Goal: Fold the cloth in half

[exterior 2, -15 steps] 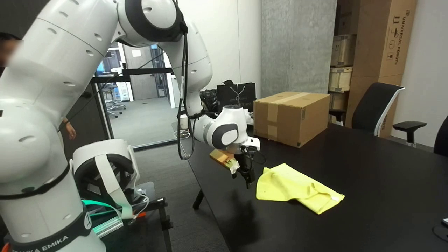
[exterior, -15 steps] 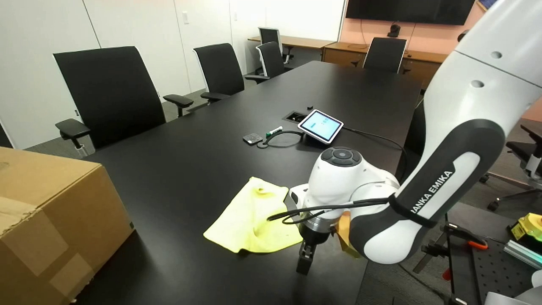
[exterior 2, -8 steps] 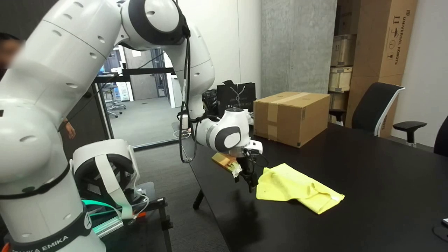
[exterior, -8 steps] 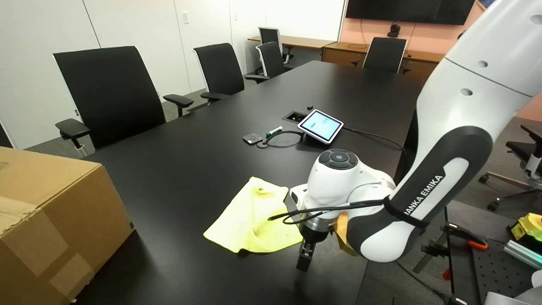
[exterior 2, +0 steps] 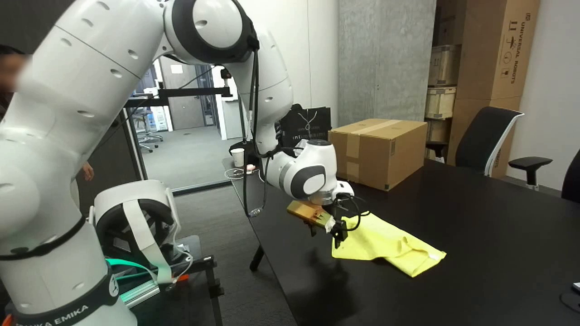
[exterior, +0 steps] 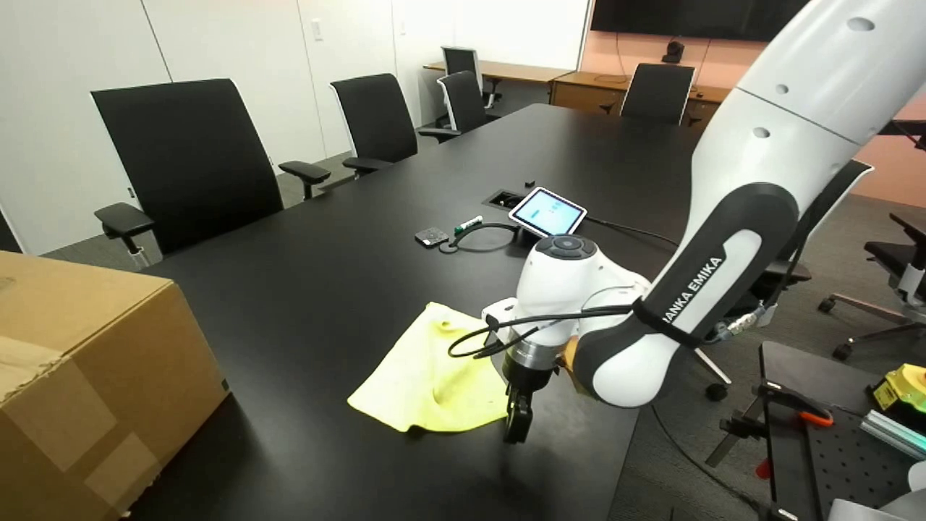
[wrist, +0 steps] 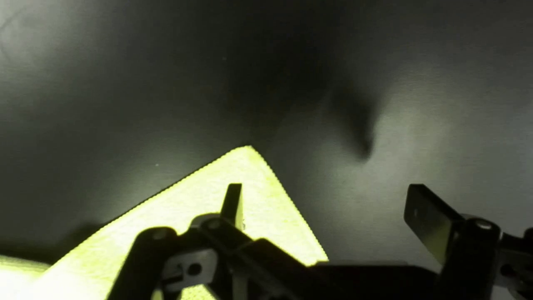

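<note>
The cloth (exterior: pixel 423 376) lies on the dark table (exterior: pixel 311 304), set in from the long edge that the robot arm (exterior 2: pixel 102 43) reaches over; a strip of bare tabletop lies between that edge and the cloth in both exterior views. A wide stretch of tabletop separates the cloth from the cardboard box (exterior: pixel 108 376), which stands well apart. In an exterior view the tablet (exterior: pixel 548 213), a marker (exterior: pixel 469 224) and a small flat item (exterior: pixel 432 236) sit near one another beyond the cloth, with more bare surface between. A chair (exterior: pixel 189 159) stands at the opposite long side. The gripper (wrist: pixel 325 187) points down at one corner of the cloth and is released, its fingers spread wide: one finger (wrist: pixel 231 200) stands over the corner, the other finger (wrist: pixel 429 225) over bare table. Contact between fingertip and cloth cannot be confirmed. Condition of the cloth: pale yellow, plain, largely spread out but rumpled. In an exterior view a ridge (exterior: pixel 438 394) rises near its middle, a small pucker shows towards its far corner, and one stretch of its lower edge lifts over a dark shadow. In an exterior view a raised crease (exterior 2: pixel 405 246) and a small whitish patch show towards the end away from the gripper. In the wrist view the corner is slightly rounded, its edge finely serrated, its surface washed bright by light.
</note>
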{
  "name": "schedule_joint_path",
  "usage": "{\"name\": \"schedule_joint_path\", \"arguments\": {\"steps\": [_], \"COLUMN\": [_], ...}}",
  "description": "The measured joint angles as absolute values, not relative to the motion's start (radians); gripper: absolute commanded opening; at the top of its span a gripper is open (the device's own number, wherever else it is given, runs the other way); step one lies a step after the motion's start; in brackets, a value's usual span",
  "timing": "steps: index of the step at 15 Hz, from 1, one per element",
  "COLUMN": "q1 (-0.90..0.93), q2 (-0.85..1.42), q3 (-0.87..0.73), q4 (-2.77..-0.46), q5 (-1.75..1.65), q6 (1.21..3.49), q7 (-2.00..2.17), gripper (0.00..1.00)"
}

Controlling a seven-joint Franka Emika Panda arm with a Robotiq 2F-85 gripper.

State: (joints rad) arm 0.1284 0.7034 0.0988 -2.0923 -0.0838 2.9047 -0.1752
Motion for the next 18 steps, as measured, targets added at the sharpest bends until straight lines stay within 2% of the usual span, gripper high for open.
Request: {"name": "schedule_joint_path", "arguments": {"steps": [5, 18], "q1": [0.051, 0.063], "q2": [0.749, 0.847], "q3": [0.134, 0.124], "q4": [-2.02, -1.878], "q5": [-0.113, -0.192], "q6": [2.846, 2.743], "q7": [-0.291, -0.337], "gripper": [1.0, 0.98]}}
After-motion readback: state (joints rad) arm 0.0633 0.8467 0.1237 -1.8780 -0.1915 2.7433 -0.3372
